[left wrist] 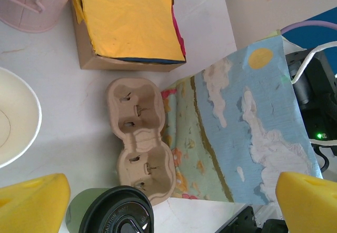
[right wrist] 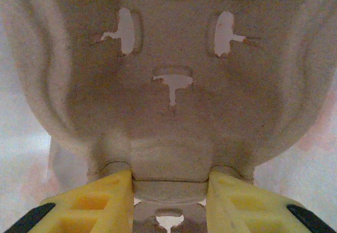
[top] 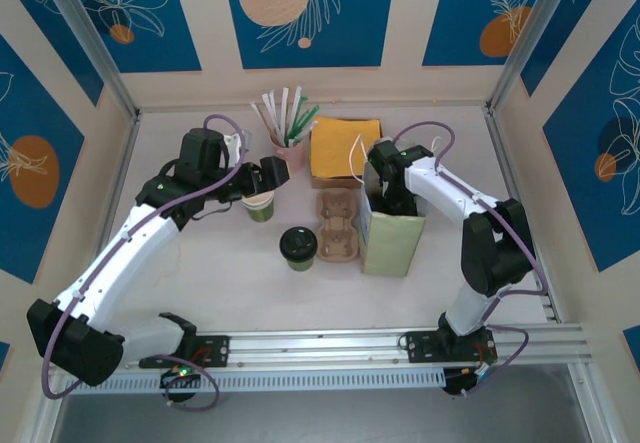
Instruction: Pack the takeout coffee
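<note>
Left wrist: left gripper [left wrist: 174, 204] is gaping wide, black-lidded takeout coffee [left wrist: 117, 212] sitting beyond its fingers [left wrist: 31, 204]; right wrist: right gripper [right wrist: 169, 191] is pinching ridge of fibrous moulded-pulp cup carrier [right wrist: 168, 101].

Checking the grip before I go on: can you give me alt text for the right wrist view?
On the right gripper, both yellow jaws press against a narrow tab of a moulded brown cardboard cup carrier, seen very close. Slotted cut-outs in the carrier show a pale blur behind.
</note>
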`<state>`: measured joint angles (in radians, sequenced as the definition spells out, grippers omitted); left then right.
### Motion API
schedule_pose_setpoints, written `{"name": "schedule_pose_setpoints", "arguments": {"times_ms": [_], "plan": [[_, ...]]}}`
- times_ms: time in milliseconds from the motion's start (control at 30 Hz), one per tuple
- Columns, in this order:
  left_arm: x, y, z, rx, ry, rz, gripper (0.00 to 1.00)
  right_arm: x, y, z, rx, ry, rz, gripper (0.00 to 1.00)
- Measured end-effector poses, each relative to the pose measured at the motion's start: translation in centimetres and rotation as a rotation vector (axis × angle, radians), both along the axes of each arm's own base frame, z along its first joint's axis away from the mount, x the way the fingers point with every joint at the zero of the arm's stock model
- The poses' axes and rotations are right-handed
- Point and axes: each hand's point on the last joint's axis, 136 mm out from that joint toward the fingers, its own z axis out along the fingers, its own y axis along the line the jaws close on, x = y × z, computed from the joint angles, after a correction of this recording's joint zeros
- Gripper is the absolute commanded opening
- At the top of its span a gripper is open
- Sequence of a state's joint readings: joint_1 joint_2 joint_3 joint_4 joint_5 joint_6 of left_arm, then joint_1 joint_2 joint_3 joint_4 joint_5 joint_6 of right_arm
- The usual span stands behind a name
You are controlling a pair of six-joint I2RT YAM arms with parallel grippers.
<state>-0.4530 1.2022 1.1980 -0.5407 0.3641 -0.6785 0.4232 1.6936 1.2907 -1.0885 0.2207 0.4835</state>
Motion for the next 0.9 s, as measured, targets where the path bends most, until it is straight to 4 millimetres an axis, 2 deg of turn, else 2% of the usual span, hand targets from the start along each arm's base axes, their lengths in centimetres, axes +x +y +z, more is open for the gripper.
{"name": "schedule_pose_setpoints", "arguments": {"times_ms": [167, 400, 900], "plan": [[0.0, 0.0, 0.0, 0.0, 0.0, 0.0, 1.0, -0.2, 0.0, -0.2, -0.002, 0.004, -0.001, 0.37], [0.0, 0.0, 0.0, 0.0, 0.0, 0.0, 1.0, -0.2, -0.1, -0.2, -0.006, 0.005, -0.005, 0.45], [0.0, 0.0, 0.0, 0.0, 0.0, 0.0, 1.0, -1.2, -0.6, 0.0, -0.029, 0.045, -0.004, 0.47]]}}
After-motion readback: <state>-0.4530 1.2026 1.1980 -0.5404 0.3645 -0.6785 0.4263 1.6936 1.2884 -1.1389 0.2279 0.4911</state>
